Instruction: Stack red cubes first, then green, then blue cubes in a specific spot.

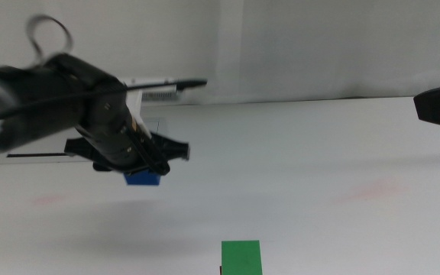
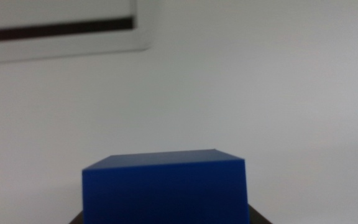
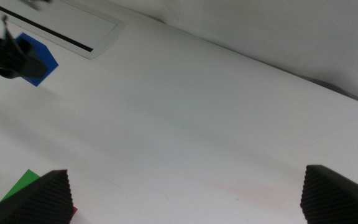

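Green cube (image 1: 241, 257) sits at the near table (image 1: 304, 168) edge. My left gripper (image 1: 145, 163) holds the blue cube (image 1: 143, 179) clamped, level, above the table. My right gripper (image 3: 185, 193) waits, jaws apart.

1. The blue cube (image 1: 143, 179), deep blue and matte, is held off the table, well apart from the green cube and to its far left.
2. The green cube (image 1: 241, 257), bright and upright, sits on the red cube (image 3: 73, 213), of which only a sliver shows.
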Controlling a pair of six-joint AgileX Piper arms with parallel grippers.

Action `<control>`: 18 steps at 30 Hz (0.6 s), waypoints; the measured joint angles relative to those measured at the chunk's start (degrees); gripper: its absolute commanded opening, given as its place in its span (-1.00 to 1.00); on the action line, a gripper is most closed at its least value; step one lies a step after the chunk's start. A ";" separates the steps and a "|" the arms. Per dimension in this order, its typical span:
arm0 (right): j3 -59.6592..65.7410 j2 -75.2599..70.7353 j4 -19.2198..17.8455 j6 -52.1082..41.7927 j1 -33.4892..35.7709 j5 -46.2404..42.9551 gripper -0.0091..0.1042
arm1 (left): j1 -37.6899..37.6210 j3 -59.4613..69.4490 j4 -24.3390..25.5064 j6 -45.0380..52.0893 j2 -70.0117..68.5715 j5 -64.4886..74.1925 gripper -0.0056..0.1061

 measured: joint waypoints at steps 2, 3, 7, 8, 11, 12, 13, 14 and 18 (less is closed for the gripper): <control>0.00 0.00 0.00 0.00 0.00 0.00 0.96 | -1.83 0.00 -1.71 -0.37 -4.41 1.17 -0.95; 0.00 0.00 0.00 0.00 0.00 0.00 0.96 | -2.69 0.00 -2.37 -0.99 -5.96 2.02 -0.95; 0.00 0.00 0.00 0.00 0.00 0.00 0.96 | -7.97 0.00 -3.28 -5.27 -12.06 4.91 -0.95; 0.00 0.00 0.00 0.00 0.00 0.00 0.96 | -11.45 0.00 -3.28 -7.75 -14.11 6.30 -0.95; 0.00 0.00 0.00 0.17 0.00 0.00 0.96 | -16.83 0.00 -3.50 -11.99 -15.76 8.98 -0.95; 0.00 0.00 0.00 0.17 0.00 0.00 0.96 | -18.90 0.00 -3.50 -13.25 -15.91 9.88 -0.95; 0.00 0.00 0.00 0.17 0.00 0.00 0.96 | -20.99 0.00 -3.10 -15.25 -15.91 10.94 -0.95; 0.00 0.00 0.00 0.17 0.00 0.00 0.96 | -22.64 0.00 -2.37 -16.67 -15.91 11.55 -0.95; 0.00 0.00 0.00 0.17 0.00 0.00 0.96 | -30.34 0.00 0.79 -24.21 -15.91 13.27 -0.95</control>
